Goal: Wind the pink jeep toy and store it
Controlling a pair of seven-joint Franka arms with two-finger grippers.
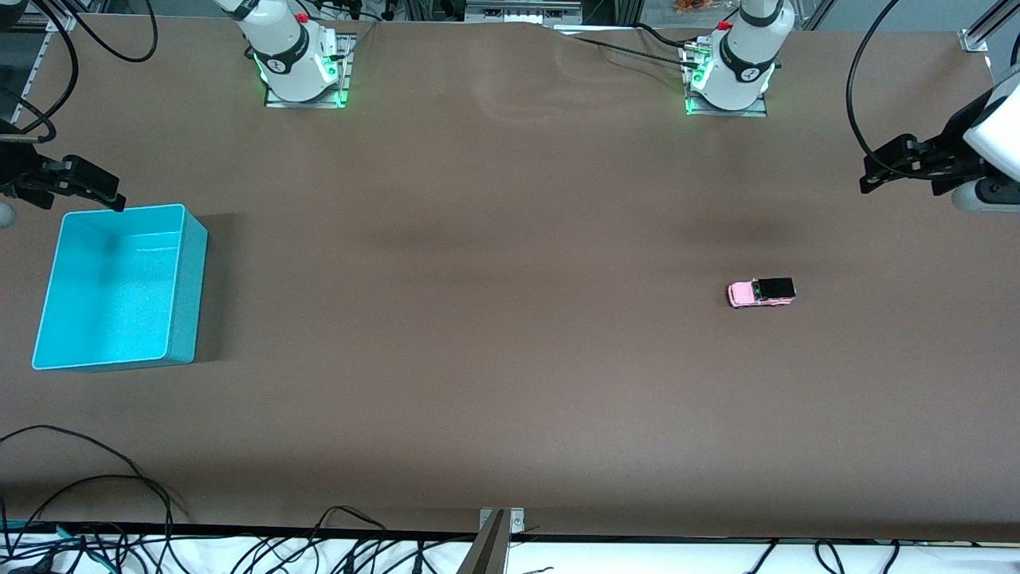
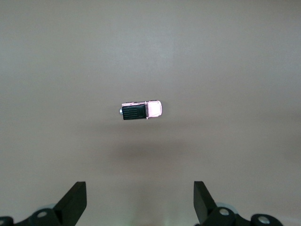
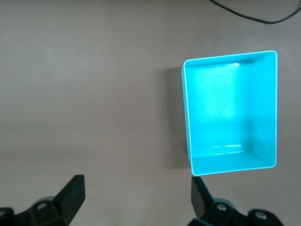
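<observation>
We lower left end effector (image 2: 140,202), fingers wide, onto pink jeep toy (image 1: 762,292), closing across narrow sides. Right end effector (image 3: 137,197), also wide, waits over turquoise bin (image 1: 187,239).

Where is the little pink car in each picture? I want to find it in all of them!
Front view: the pink jeep toy sits on the brown table, toward the left arm's end.
Left wrist view: the same toy lies mid-picture, above the open left gripper.
Right wrist view: not in it; only the turquoise bin and the open right gripper show.
Shared landmark: the brown table.
</observation>
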